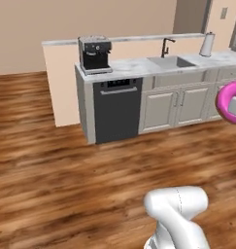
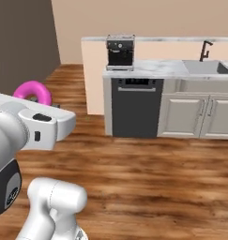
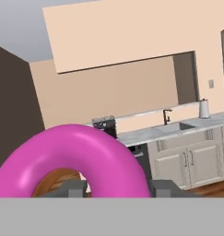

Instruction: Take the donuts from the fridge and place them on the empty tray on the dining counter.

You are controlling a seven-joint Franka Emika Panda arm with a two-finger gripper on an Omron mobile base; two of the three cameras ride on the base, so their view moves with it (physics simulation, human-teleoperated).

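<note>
I had the gripper [image 3: 117, 188] pinched on the pink donut [image 3: 76, 159], carried high above the wood floor, well short of the dishwasher [image 1: 117, 109]. By my reckoning, delivery to the tray and the second donut were left.

No legible text or labels.

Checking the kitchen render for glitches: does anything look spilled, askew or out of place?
Nothing stands out. The black coffee machine stands upright on the marble counter, and the bright pink ring donut sits in the end effector.
</note>
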